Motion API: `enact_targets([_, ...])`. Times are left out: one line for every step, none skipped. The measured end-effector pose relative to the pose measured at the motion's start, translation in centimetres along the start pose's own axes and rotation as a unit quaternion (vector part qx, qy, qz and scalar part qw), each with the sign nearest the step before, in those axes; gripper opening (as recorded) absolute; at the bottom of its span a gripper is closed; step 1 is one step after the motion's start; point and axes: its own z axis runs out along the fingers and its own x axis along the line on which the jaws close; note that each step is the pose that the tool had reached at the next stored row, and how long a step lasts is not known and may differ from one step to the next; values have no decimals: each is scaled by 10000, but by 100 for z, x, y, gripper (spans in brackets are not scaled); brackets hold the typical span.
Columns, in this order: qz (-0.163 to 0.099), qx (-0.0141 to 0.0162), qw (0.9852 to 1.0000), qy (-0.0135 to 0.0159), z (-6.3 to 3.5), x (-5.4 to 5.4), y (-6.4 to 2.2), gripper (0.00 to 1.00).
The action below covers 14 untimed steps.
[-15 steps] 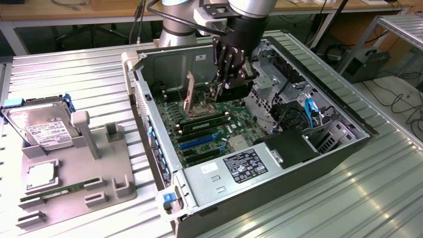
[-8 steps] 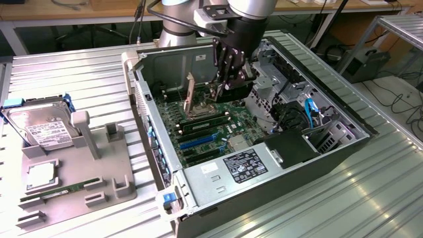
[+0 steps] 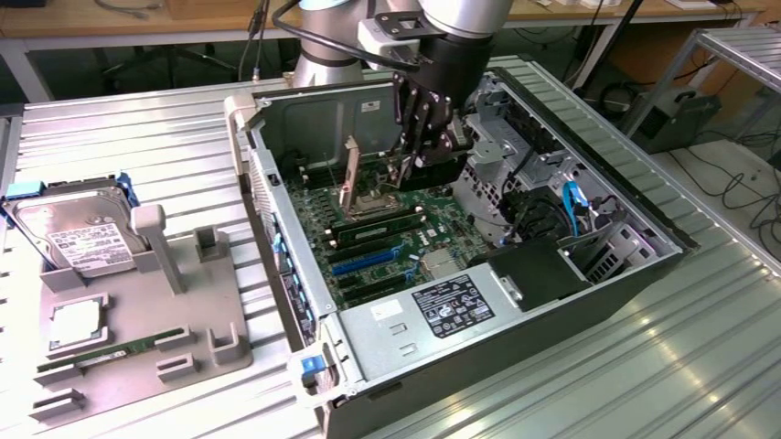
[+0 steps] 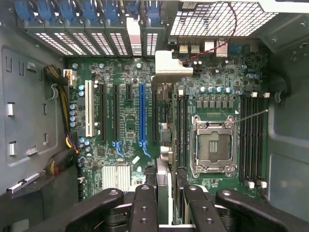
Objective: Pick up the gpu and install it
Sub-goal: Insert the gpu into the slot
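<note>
The tool (image 4: pixel 164 194) was seen pressed onto the gpu (image 4: pixel 170 72), the card pinched edge-on between its two black fingers (image 4: pixel 145 205). The gpu was held upright inside the open case (image 3: pixel 635 274), above the motherboard (image 4: pixel 125 121), with its beige bracket turned toward the rear slot covers (image 4: pixel 96 41). The card was lined up along the slots, between the blue slot (image 4: pixel 142 113) and the socket (image 4: pixel 212 145), whose metal frame lay flat. Whether its lower edge touched the board could not be told.

In the exterior view the tool (image 3: pixel 433 155) was seen lowered into the case near its back wall. Well apart, on the exterior view's left, a grey fixture (image 3: pixel 183 338) was set on the ribbed table (image 3: pixel 159 137). A hard drive (image 3: pixel 73 240) and a RAM stick (image 3: pixel 104 355) were kept in it.
</note>
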Motion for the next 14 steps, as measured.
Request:
enact_targets([0,0,10000,-1,4,3,1,26])
enact_targets([0,1,10000,-1,7,5,1,26])
enact_targets([0,0,10000,-1,8,7,1,26])
enact_targets([0,1,10000,-2,10,9,1,26])
enact_targets([0,0,10000,-2,12,12,1,26])
enact_targets([0,0,10000,-1,13,15,1,26])
enact_targets([0,0,10000,-1,14,17,1,26])
enact_targets([0,0,10000,-1,16,21,1,26])
enact_targets([0,0,10000,-2,18,25,1,26])
enact_targets([0,0,10000,-2,19,28,1,26])
enact_targets([0,0,10000,-1,20,32,1,26])
enact_targets([0,0,10000,-1,21,37,1,26])
enact_targets([0,0,10000,-2,23,40,1,26])
enact_targets([0,0,10000,-2,24,43,0,26])
